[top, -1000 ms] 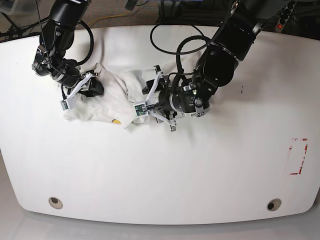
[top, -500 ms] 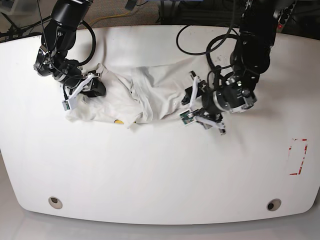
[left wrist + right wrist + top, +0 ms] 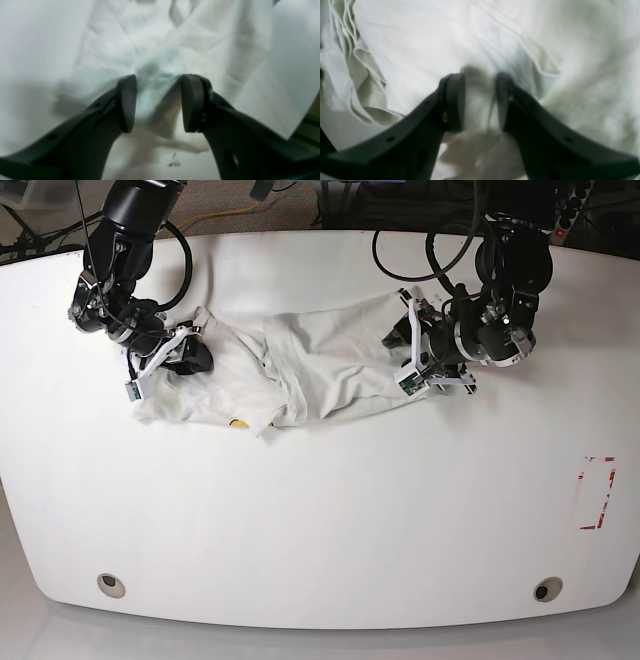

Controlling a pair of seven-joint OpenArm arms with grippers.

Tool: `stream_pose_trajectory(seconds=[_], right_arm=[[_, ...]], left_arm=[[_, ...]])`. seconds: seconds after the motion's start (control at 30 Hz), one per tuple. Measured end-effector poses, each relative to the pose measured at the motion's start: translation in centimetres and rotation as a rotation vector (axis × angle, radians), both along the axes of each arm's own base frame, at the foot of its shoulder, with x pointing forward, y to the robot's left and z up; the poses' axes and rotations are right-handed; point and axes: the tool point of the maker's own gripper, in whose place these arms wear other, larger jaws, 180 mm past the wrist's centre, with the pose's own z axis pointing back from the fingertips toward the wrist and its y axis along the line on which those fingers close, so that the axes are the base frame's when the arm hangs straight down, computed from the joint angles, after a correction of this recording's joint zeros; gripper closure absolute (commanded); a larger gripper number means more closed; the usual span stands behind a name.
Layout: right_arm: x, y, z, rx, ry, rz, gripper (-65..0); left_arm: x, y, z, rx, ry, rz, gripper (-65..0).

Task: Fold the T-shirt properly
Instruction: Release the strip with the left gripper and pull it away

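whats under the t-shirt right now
Under the T-shirt only the white table shows, around the cloth's edges. What lies beneath the bunched folds is covered. Both grippers, left and right, have their jaws partly open over fabric at opposite ends.

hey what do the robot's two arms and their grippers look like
Both arms are glossy black with rounded joint housings and loose black cables looping beside them. The left gripper and right gripper each have two matte black curved fingers with flat pads and small holes along the sides. White brackets sit by each wrist.
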Motion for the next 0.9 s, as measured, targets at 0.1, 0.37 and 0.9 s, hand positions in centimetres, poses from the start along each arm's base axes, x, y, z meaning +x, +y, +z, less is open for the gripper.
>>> stream_pose_trajectory(seconds=[0.1, 0.37, 0.9], right_arm=[[0.0, 0.0, 0.0, 0.0, 0.0, -0.001, -20.3], [-0.1, 0.2, -0.1, 0.005, 0.0, 0.001, -20.3], [-1.3, 1.3, 1.2, -0.061, -0.007, 0.045, -20.9]], left_arm=[[-0.1, 1.2, -2.1, 0.02, 0.07, 0.022, -26.0], [4.0, 8.7, -2.1, 0.134, 0.041, 0.074, -26.0], [7.1, 10.7, 2.8, 0.229, -0.119, 0.038, -26.0]])
